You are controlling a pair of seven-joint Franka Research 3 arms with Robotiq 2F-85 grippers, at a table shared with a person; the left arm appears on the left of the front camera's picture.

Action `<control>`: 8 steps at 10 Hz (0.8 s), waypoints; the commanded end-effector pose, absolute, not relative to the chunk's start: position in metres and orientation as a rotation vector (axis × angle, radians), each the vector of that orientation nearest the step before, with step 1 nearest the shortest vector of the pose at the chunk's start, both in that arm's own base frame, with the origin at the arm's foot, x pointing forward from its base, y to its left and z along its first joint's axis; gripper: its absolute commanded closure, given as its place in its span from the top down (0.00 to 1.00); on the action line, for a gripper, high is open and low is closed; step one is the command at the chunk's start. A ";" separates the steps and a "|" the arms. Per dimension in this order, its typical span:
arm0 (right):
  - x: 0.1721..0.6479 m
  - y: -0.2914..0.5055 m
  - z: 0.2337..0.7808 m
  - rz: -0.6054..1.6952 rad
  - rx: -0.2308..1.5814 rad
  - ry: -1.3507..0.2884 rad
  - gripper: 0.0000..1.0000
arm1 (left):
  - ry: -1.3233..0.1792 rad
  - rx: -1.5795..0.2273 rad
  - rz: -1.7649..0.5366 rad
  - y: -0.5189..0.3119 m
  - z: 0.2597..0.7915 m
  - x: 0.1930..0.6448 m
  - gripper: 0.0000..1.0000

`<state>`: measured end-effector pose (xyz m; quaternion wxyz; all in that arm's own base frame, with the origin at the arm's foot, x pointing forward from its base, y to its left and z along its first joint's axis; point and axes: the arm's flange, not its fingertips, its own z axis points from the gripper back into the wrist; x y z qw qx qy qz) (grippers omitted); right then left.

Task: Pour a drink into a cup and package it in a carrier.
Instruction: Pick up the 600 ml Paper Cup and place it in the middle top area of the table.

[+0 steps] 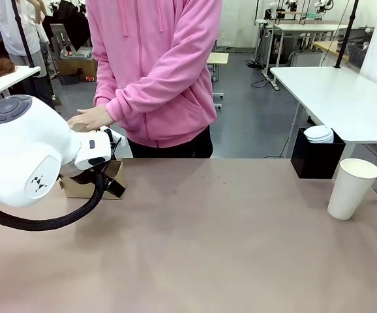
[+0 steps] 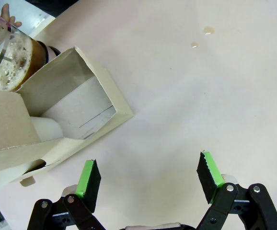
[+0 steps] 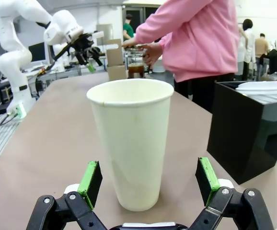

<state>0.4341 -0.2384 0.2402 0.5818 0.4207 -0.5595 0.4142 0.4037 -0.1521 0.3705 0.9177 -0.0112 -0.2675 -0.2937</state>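
Cup (image 3: 131,143): tall, plain white paper, upright on tan worktop (image 1: 208,228) at robot's right end, near black bin (image 3: 244,129) w/ white lids (image 3: 260,87) on top. Carrier (image 2: 76,96) at far left side. Press jug (image 2: 6,57) just beside it, brown drink (image 3: 136,70) inside, person's hand (image 3: 150,51) on jug. Open lab rm, white tables (image 1: 345,98) behind. Right fingers (image 3: 91,179) wide apart, still short of cup, which is just ahead, holding nothing. Left fingers (image 2: 88,179) spread wide, empty, over bare worktop nr carrier.
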 end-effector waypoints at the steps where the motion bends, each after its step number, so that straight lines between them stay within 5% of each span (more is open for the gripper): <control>1: 0.430 -0.218 0.240 0.983 0.952 -1.299 1.00 | -0.550 -0.025 -0.604 -0.152 0.371 0.403 1.00; 8: 0.438 -0.178 0.236 0.908 0.958 -1.289 1.00 | -0.550 -0.025 -0.604 -0.152 0.371 0.403 1.00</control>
